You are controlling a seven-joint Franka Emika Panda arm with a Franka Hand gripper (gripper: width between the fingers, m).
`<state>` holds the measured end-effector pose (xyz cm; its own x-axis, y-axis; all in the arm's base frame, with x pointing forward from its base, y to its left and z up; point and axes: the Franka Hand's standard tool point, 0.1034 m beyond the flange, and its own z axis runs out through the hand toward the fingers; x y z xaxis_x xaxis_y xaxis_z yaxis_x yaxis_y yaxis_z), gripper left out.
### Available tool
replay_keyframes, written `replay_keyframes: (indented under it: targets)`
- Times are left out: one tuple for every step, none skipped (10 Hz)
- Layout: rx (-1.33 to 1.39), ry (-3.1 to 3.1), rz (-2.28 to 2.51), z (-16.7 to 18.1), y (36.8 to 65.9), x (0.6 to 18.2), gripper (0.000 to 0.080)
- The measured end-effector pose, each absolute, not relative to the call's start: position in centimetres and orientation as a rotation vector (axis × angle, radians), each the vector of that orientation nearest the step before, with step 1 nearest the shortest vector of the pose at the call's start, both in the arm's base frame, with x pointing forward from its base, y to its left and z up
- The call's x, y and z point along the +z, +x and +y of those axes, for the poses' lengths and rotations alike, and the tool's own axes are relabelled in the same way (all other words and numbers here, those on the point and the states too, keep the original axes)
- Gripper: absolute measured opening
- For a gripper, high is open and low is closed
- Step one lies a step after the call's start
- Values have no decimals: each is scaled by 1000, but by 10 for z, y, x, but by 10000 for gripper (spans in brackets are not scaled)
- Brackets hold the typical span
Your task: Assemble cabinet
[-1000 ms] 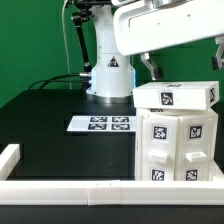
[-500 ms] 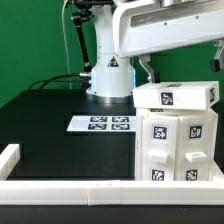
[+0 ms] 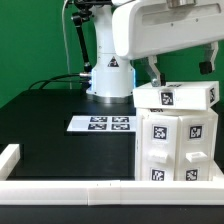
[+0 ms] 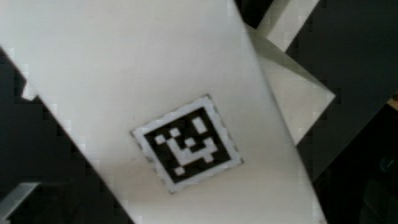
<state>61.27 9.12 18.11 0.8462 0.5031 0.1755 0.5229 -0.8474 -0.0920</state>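
The cabinet body (image 3: pixel 178 145) is a large white box with several tags, standing at the exterior view's right. A smaller white block (image 3: pixel 175 96) with tags lies flat on top of it. My gripper (image 3: pixel 180 68) hangs just above that block, its two fingers wide apart and nothing between them. In the wrist view the white block (image 4: pixel 160 110) fills most of the picture, with a tag (image 4: pixel 189 141) in the middle. My fingertips do not show clearly there.
The marker board (image 3: pixel 100 124) lies flat on the black table beside the cabinet body. A long low white border rail (image 3: pixel 70 187) runs along the front edge, with a raised end at the exterior view's left. The robot base (image 3: pixel 108 75) stands behind.
The arm has shifted and come down a little over the top block, and the two fingers still stand wide apart. The block and cabinet body have not moved.
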Motion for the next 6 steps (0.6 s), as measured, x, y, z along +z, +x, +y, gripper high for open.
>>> replay_keyframes:
  targets:
    - [-220, -2857, -937, 89, 612, 180, 797]
    - [-223, -2840, -1002, 88, 612, 179, 797]
    - [-224, -2805, -1127, 88, 611, 177, 797]
    - [-214, -2820, -1082, 88, 610, 174, 797]
    - [-203, -2818, -1082, 87, 609, 169, 797]
    - [-193, -2818, -1080, 85, 608, 164, 797]
